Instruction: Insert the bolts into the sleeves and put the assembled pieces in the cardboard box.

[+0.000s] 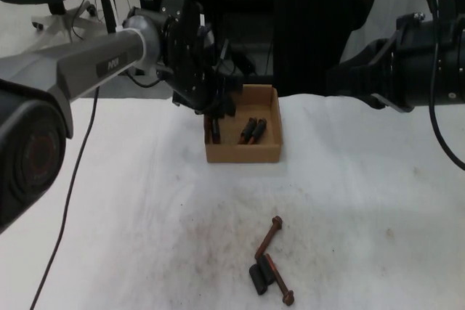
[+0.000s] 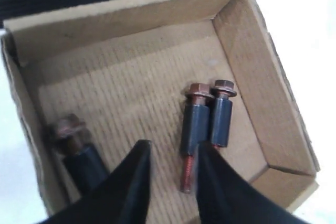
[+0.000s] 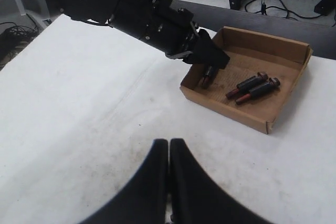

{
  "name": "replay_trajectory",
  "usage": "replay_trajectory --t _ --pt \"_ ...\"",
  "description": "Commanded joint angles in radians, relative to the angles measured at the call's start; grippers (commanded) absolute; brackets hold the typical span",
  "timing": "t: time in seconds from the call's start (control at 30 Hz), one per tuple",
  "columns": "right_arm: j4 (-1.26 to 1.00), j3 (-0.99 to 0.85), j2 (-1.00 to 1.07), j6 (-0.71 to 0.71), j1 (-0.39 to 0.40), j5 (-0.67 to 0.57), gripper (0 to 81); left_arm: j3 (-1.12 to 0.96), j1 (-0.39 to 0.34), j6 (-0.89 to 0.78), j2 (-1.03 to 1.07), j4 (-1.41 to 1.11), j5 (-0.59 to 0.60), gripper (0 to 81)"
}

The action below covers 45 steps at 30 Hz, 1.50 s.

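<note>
The cardboard box (image 1: 243, 153) stands at the far middle of the bench. Two bolts in dark sleeves (image 2: 206, 121) lie side by side on its floor. A third assembled piece (image 2: 79, 153) leans against the box's side wall. My left gripper (image 2: 173, 146) hangs open just above the box floor between them, holding nothing; it also shows as left gripper (image 1: 218, 110) and left gripper (image 3: 207, 53). Near the front edge lie two loose rusty bolts (image 1: 269, 237) and two black sleeves (image 1: 259, 279). My right gripper (image 3: 168, 141) is shut and empty, above bare cloth well short of the box (image 3: 262, 121).
A white cloth (image 1: 131, 201) covers the bench. A black cable (image 1: 73, 179) runs down its left side. The right arm (image 1: 407, 63) is raised at the far right. Open room lies between the box and the loose parts.
</note>
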Motion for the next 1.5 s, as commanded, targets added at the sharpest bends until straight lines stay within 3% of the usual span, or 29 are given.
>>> replay_trajectory --t 0.0,0.07,0.2,0.43,0.7,0.83,1.03,1.23,1.47 --pt "0.018 -0.002 -0.01 0.001 -0.003 -0.005 0.8 -0.024 0.002 -0.016 -0.044 0.051 0.01 12.3" --pt "0.051 -0.002 -0.01 -0.021 -0.003 -0.005 0.8 -0.027 0.002 0.062 -0.079 0.121 0.01 0.1" --pt "0.105 -0.002 -0.01 -0.046 -0.003 -0.005 0.8 -0.027 -0.002 0.184 -0.167 0.264 0.001 0.2" --pt "0.128 0.052 0.026 -0.073 -0.003 -0.005 0.8 0.078 -0.04 0.417 -0.381 0.576 -0.171 0.2" --pt "0.133 0.103 0.088 -0.035 0.048 -0.011 0.8 0.631 -0.101 0.271 -0.818 0.322 -0.163 0.2" --pt "0.135 0.103 0.085 -0.035 0.044 -0.007 0.8 0.832 -0.173 0.217 -0.945 0.116 -0.075 0.2" --pt "0.202 0.103 0.058 -0.037 -0.014 -0.064 0.8 0.845 -0.304 0.208 -0.823 0.008 -0.072 0.2" --pt "0.258 0.103 -0.028 -0.045 -0.081 -0.064 0.8 0.707 -0.32 0.143 -0.608 0.037 -0.125 0.2" --pt "0.26 0.103 -0.122 -0.045 -0.136 -0.064 0.8 0.541 -0.362 0.147 -0.436 0.081 -0.071 1.1"
